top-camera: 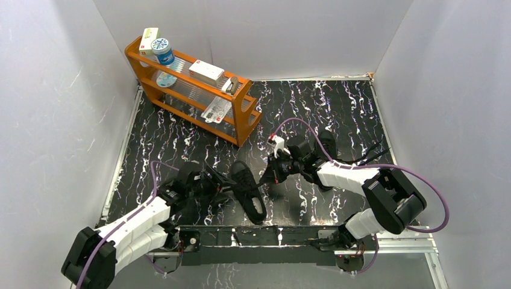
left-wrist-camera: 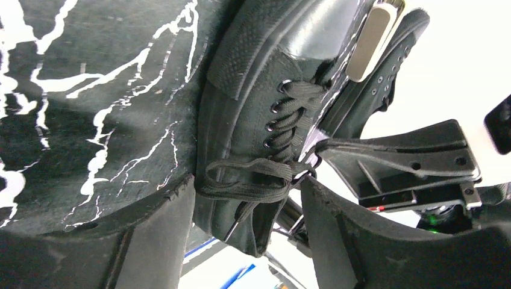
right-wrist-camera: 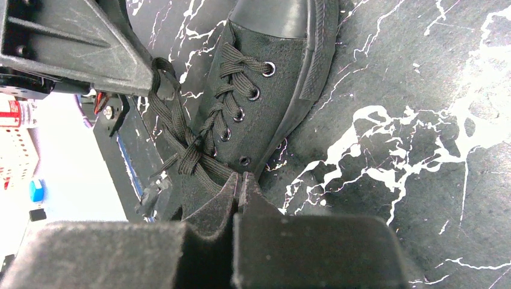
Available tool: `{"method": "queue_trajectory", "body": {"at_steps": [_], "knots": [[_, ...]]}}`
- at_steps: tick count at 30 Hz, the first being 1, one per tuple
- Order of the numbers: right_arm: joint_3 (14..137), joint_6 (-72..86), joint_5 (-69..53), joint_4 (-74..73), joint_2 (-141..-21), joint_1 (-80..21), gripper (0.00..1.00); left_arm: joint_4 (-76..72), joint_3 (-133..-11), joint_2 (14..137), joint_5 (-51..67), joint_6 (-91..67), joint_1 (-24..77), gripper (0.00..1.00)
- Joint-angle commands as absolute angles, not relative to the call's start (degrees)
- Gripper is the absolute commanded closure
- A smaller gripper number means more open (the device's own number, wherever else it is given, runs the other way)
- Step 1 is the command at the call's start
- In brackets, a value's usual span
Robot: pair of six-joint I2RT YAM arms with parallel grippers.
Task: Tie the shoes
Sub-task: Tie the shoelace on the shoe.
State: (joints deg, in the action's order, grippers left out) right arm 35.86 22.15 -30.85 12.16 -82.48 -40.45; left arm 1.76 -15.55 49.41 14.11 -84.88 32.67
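One black shoe [top-camera: 248, 191] lies mid-table between my arms, and the other shoe [top-camera: 328, 142] sits behind the right arm. My left gripper [top-camera: 222, 184] is open. In its wrist view the fingers [left-wrist-camera: 150, 241] stand wide on either side of a flat lace loop [left-wrist-camera: 247, 180] and the shoe's collar [left-wrist-camera: 253, 120]. My right gripper [right-wrist-camera: 241, 180] is shut at the top of the lacing [right-wrist-camera: 232, 102], and lace strands [right-wrist-camera: 208, 171] run into its tips. The second shoe [left-wrist-camera: 385, 66] also shows in the left wrist view, past the right gripper [left-wrist-camera: 318, 148].
An orange rack [top-camera: 244, 120] holding boxes and a bottle stands at the back left. White walls close in three sides of the black marbled table [top-camera: 337, 102]. A metal rail [top-camera: 241, 235] runs along the near edge by the arm bases.
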Motion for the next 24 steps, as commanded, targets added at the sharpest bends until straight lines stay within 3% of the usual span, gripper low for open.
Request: {"method": "queue_trajectory", "body": {"at_steps": [1,5,9,14,24], "knots": [[35.87,21.78,-31.88,14.6,-81.4,-39.9,1.0,2.06,-20.91,50.97,20.09,-73.37,32.3,0.41],[36.33,22.04,-32.25,15.48,-82.15,-39.86,1.0,4.74,-24.51,53.19,24.58,-64.27,36.76,0.45],[36.94,22.28,-32.49,15.86,-82.7,-39.9,1.0,5.3,-26.67,58.05,21.13,-64.32,44.85,0.45],[37.05,22.75,-32.75,16.08,-82.53,-39.89,1.0,5.69,-27.75,61.08,18.91,-63.34,45.85,0.49],[36.96,22.59,-33.2,15.91,-82.65,-39.9,1.0,3.71,-29.41,68.36,22.2,-60.75,46.08,0.82]]}}
